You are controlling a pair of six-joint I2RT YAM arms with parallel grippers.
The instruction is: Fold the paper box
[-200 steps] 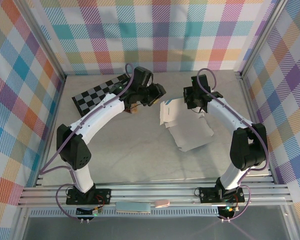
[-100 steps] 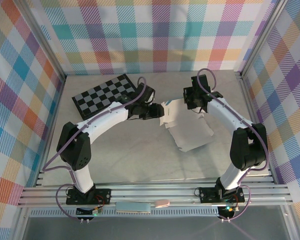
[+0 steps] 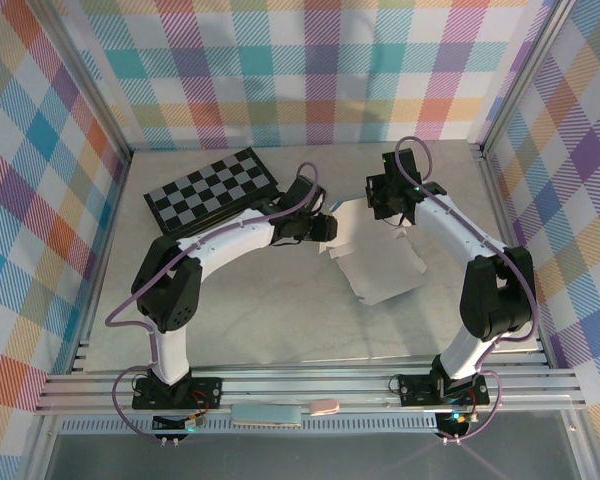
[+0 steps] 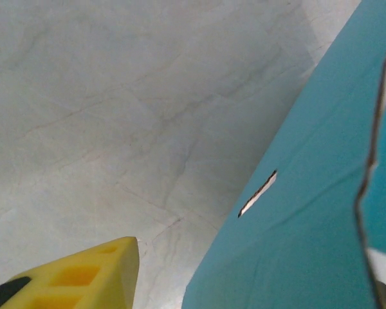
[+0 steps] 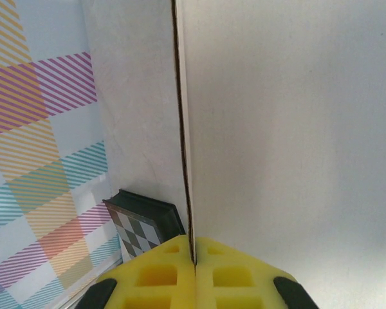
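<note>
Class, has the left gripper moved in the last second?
Yes: the left gripper has left the checkerboard's end, moving down, to the paper box's left edge.

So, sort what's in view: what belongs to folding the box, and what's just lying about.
For the job: paper box; right gripper, shut on its edge; left gripper, beside it.
Lying about: checkerboard.

Right claw (image 5: 194,257) clamped, left (image 3: 325,228) perhaps ajar
</note>
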